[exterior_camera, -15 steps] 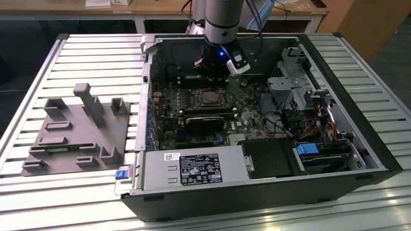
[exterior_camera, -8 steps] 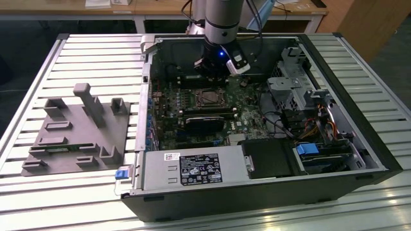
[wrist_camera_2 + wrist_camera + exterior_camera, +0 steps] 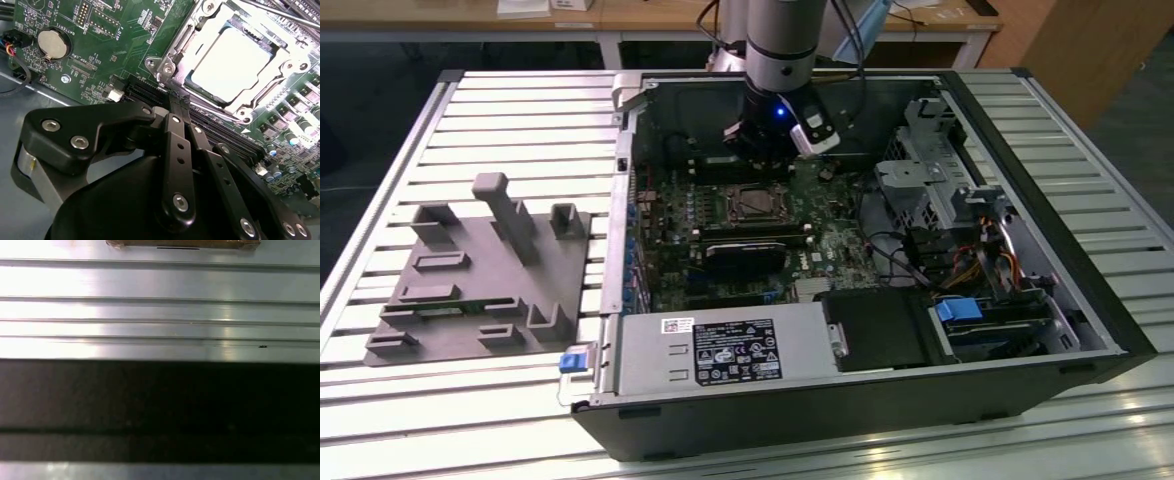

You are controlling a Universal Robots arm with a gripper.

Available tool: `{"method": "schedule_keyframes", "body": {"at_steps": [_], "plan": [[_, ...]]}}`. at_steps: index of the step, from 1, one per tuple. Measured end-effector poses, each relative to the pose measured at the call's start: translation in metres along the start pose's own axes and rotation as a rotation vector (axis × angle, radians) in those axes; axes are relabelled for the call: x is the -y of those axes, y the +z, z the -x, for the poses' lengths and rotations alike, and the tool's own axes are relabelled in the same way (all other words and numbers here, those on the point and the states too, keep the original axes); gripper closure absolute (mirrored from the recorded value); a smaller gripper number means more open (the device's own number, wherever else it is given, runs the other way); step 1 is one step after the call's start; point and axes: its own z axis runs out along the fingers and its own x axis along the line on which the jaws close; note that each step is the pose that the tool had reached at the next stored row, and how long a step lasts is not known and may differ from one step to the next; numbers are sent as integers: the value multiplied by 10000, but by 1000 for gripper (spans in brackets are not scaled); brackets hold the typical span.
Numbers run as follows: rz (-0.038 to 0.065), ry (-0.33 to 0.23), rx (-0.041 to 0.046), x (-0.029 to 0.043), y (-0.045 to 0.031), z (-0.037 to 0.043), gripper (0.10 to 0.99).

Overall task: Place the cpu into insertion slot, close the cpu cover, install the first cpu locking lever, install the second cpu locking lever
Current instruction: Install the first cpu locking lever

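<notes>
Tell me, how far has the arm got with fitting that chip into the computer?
Done, it seems: the flat silver-grey square cpu already sits in the square insertion slot, and the thin silvery metal cpu cover frames it, apparently lying down over it. In hand: nothing I can see; the black gripper hangs just above the green circuit board beside the socket. Left: whether either locking lever is latched I cannot tell.

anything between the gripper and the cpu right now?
In the second wrist view, only green circuit board, a long black card slot and the socket's silvery metal frame and lever lie between the gripper and the cpu.
</notes>
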Motion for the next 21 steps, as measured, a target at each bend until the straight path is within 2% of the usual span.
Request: {"method": "schedule_keyframes", "body": {"at_steps": [9, 21], "plan": [[-88, -1, 0, 2, 13, -1, 980], [-86, -1, 1, 0, 1, 0, 980]]}}
